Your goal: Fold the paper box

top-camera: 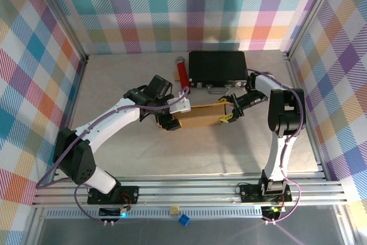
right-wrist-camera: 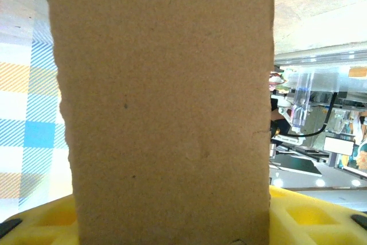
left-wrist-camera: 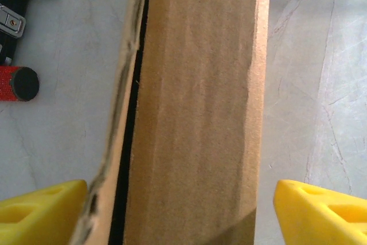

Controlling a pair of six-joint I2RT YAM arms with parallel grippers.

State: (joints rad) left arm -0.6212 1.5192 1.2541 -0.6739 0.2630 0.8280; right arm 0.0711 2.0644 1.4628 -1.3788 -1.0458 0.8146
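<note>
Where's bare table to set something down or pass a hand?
Free: the front strip between the brown corrugated cardboard box and the near metal rail; the back-left patch between the plaid wall and the red cylinder. Crowded: centre-back, where box, black hard case, left gripper and right gripper bunch together.

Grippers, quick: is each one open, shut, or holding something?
Left gripper: open, fingers either side of the paper box, not clamped.
Right gripper: part open; a box panel covers the gap between its fingers.
</note>
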